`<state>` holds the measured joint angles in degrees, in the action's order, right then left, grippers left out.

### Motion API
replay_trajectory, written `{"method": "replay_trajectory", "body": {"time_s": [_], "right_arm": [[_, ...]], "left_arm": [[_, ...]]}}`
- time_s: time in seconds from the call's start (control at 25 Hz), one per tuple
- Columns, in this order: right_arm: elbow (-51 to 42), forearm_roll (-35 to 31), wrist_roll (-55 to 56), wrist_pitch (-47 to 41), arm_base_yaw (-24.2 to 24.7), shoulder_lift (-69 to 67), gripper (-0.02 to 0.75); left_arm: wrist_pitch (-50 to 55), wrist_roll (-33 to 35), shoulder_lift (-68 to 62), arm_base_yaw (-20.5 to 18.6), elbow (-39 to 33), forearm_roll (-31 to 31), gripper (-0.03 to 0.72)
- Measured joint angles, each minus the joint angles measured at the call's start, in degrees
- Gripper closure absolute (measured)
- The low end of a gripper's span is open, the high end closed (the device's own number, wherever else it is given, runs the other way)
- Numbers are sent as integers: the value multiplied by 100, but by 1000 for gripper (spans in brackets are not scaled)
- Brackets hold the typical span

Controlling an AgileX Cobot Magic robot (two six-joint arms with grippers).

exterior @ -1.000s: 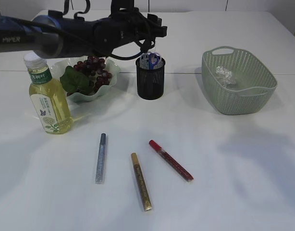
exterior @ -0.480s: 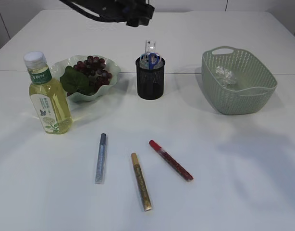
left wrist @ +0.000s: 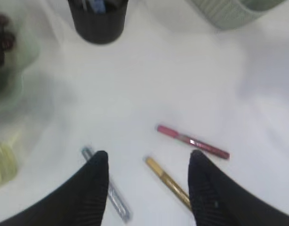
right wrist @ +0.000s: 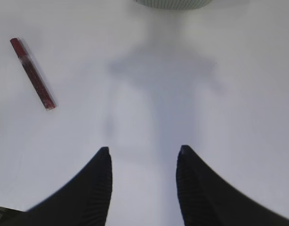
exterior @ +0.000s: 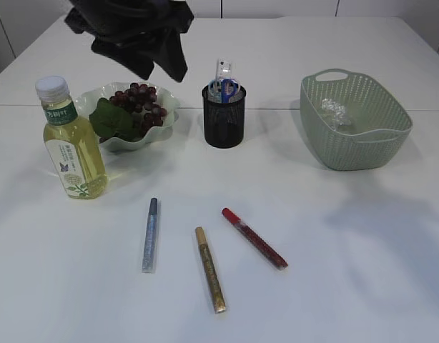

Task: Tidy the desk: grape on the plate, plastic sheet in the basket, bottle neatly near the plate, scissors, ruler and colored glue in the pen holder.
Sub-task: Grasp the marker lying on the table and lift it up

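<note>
White, smooth bench [exterior: 334,236] carries three slim glue sticks [exterior: 209,268]; we see both jaws spread, empty, with open room beside the woven basket [exterior: 362,146].

White surface [exterior: 362,271], matte, evenly lit from above; soft grey shadows. A seam crosses it at mid-depth. Behind: pale panels with dark vertical joints, possibly cabinet fronts [exterior: 305,7]; cropped, hard to tell.

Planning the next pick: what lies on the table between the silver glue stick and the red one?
The gold glue stick, apart from both, seen in the exterior view.
</note>
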<state>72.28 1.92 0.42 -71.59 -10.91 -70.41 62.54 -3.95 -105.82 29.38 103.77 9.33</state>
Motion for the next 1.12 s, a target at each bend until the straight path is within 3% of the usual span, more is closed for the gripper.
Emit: {"method": "replay_trajectory", "body": {"time_s": [0.16,0.6,0.92,1.12], "right_arm": [[0,0,38,0,0,-62,375],[0,-192,142,11,0,-458,374],[0,-371,142,11,0,-740,374],[0,-383,153,20,0,-838,374]], "left_arm": [[741,-488,6,0,0,0,288],[859,-1463,-171,0,-2,-346,321],[837,-2065,-607,0,-1057,-933,321],[739,-2217,-826,0,-1135,-871,321]]}}
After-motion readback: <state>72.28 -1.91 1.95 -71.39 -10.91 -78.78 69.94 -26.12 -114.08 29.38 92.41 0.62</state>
